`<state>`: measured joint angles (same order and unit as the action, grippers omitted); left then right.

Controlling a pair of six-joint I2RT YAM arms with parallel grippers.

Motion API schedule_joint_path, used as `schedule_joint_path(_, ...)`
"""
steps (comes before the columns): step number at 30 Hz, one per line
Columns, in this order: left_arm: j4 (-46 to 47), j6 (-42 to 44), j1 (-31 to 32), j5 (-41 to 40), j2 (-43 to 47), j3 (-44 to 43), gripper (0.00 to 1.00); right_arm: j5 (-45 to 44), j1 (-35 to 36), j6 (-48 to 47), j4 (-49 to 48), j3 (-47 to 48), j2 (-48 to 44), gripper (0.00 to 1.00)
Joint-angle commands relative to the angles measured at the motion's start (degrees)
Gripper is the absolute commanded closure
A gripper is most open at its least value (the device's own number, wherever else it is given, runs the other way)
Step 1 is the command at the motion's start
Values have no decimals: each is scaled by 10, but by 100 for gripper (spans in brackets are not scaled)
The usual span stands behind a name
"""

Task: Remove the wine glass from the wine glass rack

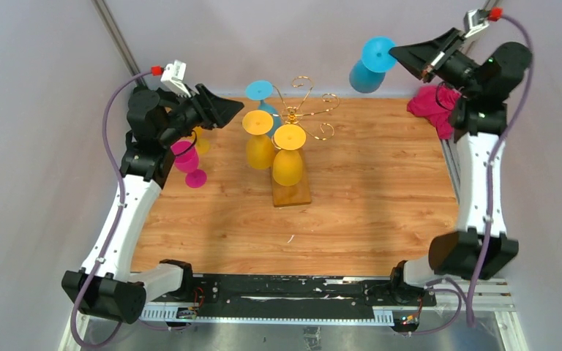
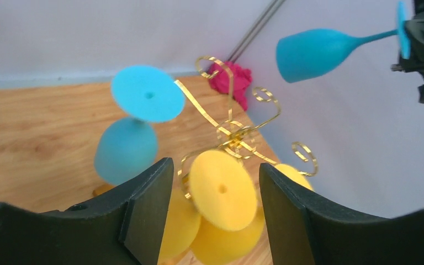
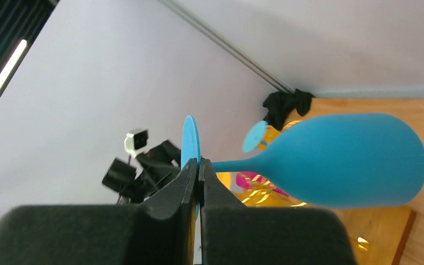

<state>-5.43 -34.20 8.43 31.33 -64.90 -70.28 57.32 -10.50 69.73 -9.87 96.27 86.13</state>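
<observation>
The rack (image 1: pixel 291 194) stands on its wooden base at mid tabletop (image 1: pixel 380 212). To its left a pink glass (image 1: pixel 187 158) stands upright under the left arm. The left fingers (image 2: pixel 215 164) are about half open and hold nothing. In the wrist view they frame the foot of a yellow glass (image 2: pixel 221 190) without touching it.

The rack carries three glasses upside down, their feet caught in the gold scrolls. Two yellow ones hang on the near side and a blue glass (image 1: pixel 262 95) hangs behind them.

Farthest off, at the back right corner, the right fingers (image 3: pixel 200 171) are closed tight on the foot of the held glass (image 3: pixel 342 160), at its rim. This glass, also blue, hangs sideways in the air, well apart from the rack and near a pink cloth (image 1: pixel 432 106).

The glasses look light, stiff and smooth. The thin stem is likely the weak part, yet it is slim enough to pinch. Held sideways, the bowl may lever round in the grip. For a hung glass, the best hold is probably the stem just under the foot. It should slide out along the wire, since the foot looks too wide to drop through.
</observation>
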Motion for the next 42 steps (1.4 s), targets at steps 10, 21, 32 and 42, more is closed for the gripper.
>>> schedule_joint_path(10,317,-126,39,156,-35,-28,26,30,87,148,-234,45,-172,100)
schedule_joint_path(21,959,-556,41,202,-172,19,23,10,229,228,-398,53,-85,100)
schedule_joint_path(32,958,-559,43,200,-177,21,22,9,297,206,-385,77,-32,100)
schedule_joint_path(42,958,-557,46,179,-175,28,22,0,344,230,-434,31,-10,100)
